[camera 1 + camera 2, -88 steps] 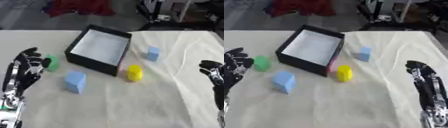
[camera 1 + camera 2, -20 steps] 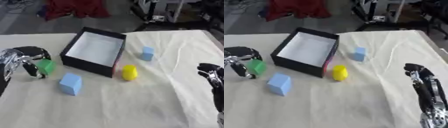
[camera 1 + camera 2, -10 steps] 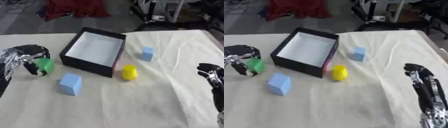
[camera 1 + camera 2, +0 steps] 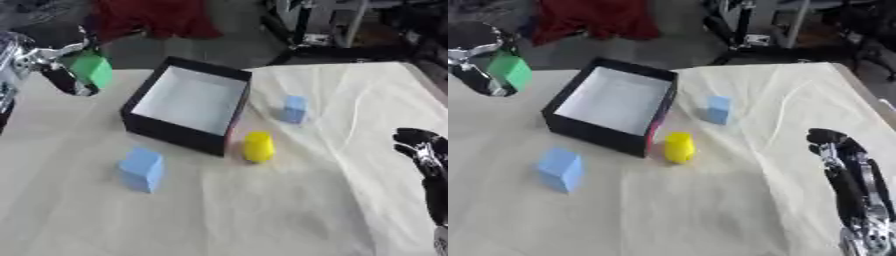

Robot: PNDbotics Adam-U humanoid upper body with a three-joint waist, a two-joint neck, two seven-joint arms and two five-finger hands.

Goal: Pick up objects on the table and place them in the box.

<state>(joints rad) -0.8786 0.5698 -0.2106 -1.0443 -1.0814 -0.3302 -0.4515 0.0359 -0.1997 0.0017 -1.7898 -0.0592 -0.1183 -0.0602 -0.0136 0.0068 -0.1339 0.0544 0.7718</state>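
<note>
My left hand is raised at the upper left, its fingers curled round a green block, which hangs above the table to the left of the box. The black box with a white inside stands open at the centre. A yellow object lies just off its near right corner. A large blue block sits in front of the box. A small blue block stands to its right. My right hand rests open at the lower right, holding nothing.
A cream cloth covers the table, with folds on the right side. Beyond the far edge are a red cloth and dark equipment frames. The box's walls stand no higher than the blocks around it.
My left hand has lifted the green block off the table and carried it up and away from me. The camera has also shifted. The right hand has stayed put.
</note>
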